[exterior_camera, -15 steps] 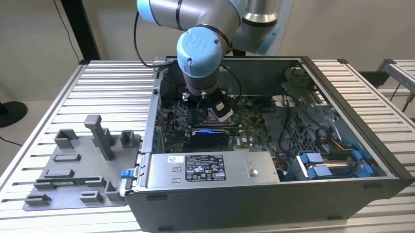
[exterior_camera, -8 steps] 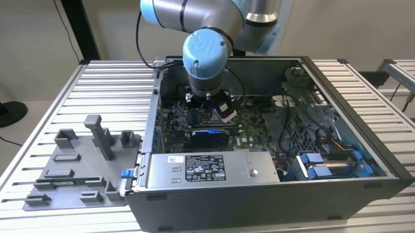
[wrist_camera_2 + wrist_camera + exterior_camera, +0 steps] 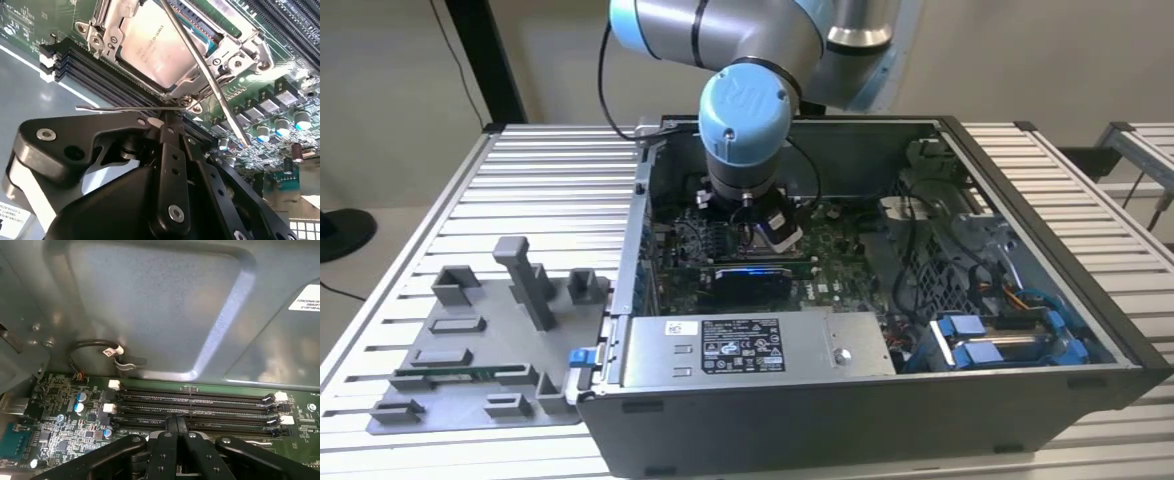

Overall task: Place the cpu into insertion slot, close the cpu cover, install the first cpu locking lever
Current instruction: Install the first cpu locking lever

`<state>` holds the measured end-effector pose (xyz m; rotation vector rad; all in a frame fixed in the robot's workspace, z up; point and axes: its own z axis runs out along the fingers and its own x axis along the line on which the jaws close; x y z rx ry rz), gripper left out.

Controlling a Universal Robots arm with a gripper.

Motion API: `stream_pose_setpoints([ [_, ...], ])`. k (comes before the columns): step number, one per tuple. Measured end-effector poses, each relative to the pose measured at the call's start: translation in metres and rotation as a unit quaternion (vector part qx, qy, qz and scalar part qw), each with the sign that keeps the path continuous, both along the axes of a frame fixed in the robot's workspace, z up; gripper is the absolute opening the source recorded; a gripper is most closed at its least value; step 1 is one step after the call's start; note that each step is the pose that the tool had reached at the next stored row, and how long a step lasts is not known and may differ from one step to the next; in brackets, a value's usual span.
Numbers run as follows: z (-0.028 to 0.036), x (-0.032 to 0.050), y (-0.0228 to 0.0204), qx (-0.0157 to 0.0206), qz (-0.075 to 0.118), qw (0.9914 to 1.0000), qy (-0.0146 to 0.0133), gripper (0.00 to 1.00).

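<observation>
**Operator:** Report hand status.

**Arm:** My hand (image 3: 167, 120) has its fingers pressed together. The tip sits at a thin horizontal locking lever (image 3: 125, 107). I cannot tell whether the tip is touching the lever or just short of it. In the exterior view my hand (image 3: 771, 225) is down inside the open computer case (image 3: 854, 410), near its centre.

**Operator:** Locate the task parts.

**Arm:** The cpu (image 3: 155, 45) lies flat in the insertion slot (image 3: 212, 37), silvery face up. The cpu cover (image 3: 112, 35) lies down around it. A second lever (image 3: 210, 80) runs diagonally across the cover. Black memory slots (image 3: 195, 405) lie just beside my fingertips (image 3: 176, 424).

**Operator:** Any markings?

**Arm:** Faint print crosses the cpu face. There is a white printed label (image 3: 305, 297) on the case wall. The power supply (image 3: 740, 345), at 6 o'clock from my hand in the exterior view, carries a label too. A grey fixture tray (image 3: 467, 330) sits on the table (image 3: 534, 170), at 8 o'clock.
</observation>
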<state>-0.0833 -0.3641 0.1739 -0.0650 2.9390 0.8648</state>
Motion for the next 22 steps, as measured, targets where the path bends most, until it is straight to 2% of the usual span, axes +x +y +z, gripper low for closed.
stream_pose_setpoints([
  [22, -0.0001, 0.0, 0.0, 0.0001, 0.0, 1.0, -0.0001, 0.0],
])
